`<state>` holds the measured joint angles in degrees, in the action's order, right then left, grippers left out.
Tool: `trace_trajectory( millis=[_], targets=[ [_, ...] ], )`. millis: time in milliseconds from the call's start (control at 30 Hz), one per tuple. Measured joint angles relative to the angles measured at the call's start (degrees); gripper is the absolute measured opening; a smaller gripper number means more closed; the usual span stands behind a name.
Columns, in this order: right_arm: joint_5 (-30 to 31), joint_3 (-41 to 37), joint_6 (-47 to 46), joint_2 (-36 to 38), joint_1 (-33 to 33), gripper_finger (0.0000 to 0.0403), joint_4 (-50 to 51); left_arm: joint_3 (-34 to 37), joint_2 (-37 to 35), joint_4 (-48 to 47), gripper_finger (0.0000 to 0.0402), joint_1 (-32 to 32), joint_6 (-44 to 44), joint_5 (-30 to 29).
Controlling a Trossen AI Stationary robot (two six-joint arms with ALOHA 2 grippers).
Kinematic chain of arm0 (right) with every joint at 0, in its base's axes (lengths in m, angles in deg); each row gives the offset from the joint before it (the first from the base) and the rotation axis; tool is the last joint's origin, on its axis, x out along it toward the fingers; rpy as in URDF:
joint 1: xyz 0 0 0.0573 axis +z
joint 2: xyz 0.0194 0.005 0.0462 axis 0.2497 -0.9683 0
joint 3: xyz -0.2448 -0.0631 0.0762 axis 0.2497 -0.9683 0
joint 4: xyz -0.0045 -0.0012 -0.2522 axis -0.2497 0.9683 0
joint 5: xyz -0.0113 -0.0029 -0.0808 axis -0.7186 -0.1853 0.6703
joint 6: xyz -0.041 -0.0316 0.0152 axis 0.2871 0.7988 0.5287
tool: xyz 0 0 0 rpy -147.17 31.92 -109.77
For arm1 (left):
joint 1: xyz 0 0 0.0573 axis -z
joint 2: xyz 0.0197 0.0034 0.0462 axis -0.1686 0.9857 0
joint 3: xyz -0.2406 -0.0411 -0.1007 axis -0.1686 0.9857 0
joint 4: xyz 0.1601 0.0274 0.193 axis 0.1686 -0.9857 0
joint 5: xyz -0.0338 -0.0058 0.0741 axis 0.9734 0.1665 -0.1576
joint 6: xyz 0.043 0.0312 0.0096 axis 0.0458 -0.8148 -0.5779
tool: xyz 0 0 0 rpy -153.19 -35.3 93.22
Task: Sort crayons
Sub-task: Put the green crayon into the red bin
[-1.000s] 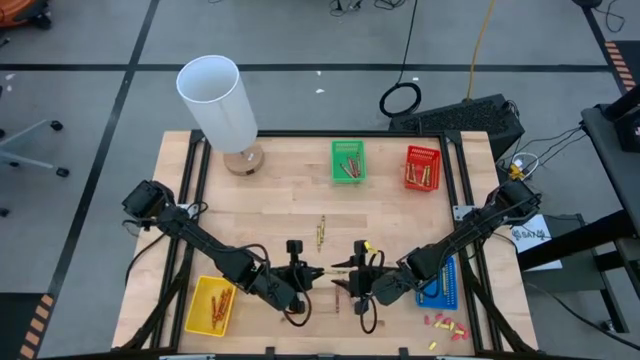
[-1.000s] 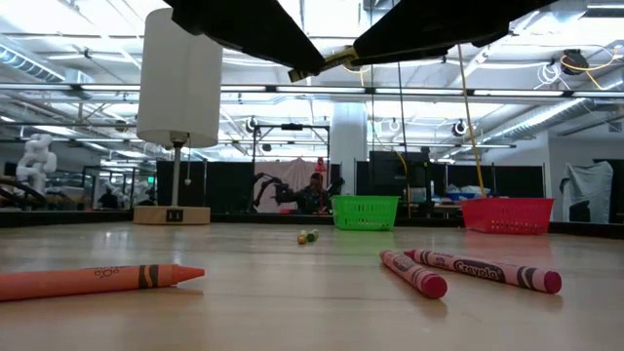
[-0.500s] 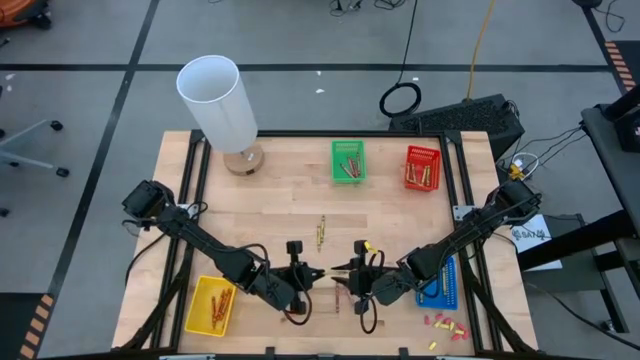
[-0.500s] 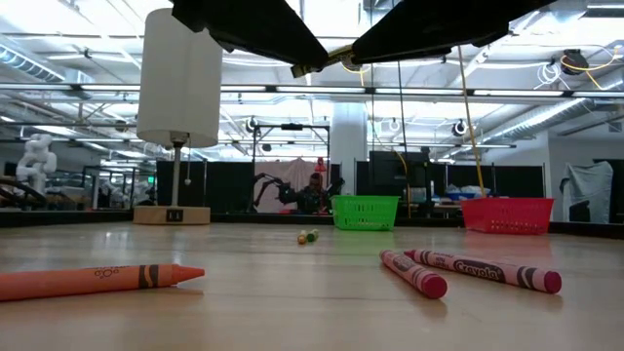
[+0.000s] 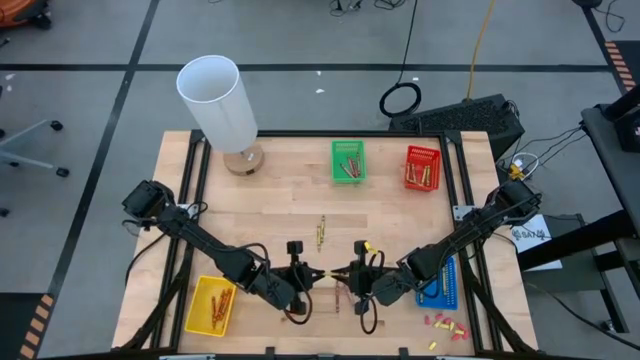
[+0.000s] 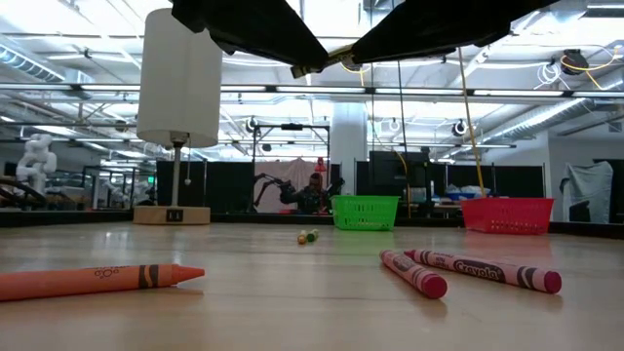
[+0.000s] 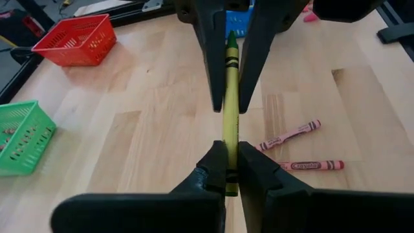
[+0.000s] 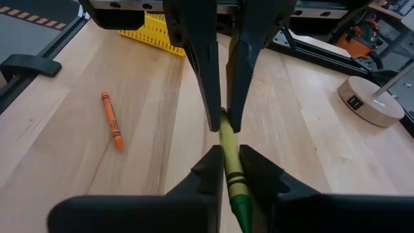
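A wooden table [image 5: 280, 200] carries a white cylindrical lamp [image 5: 215, 100] on a round wooden base at its far left corner. A green basket [image 5: 348, 161] and a red basket [image 5: 423, 167] sit side by side along the far edge, right of centre. A yellow basket [image 5: 212, 304] occupies the near left corner. A blue basket [image 5: 443, 283] lies at the near right. Small red and yellow stubby bits [image 5: 443, 323] cluster just near of the blue basket.

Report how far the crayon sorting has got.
Done: crayons already lie in the green basket, red basket and yellow basket. In hand: both the left gripper and right gripper pinch one olive-yellow crayon above the table. Left: an orange crayon, two red crayons and a pair mid-table.
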<state>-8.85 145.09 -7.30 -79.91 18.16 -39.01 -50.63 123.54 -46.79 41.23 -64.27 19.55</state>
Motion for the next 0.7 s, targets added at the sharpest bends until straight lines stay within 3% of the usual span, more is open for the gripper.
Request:
trace_trajectory(
  millis=[467,700],
  targets=[
    [0.03,0.0,-0.02,0.0,-0.02,0.0014,1.04,0.0,0.0,0.22,0.0188,0.34,1.73,-0.47],
    [0.01,0.0,-1.4,0.57,0.35,0.0014,6.49,0.0,0.0,0.02,0.0221,2.55,1.65,-5.91]
  ],
)
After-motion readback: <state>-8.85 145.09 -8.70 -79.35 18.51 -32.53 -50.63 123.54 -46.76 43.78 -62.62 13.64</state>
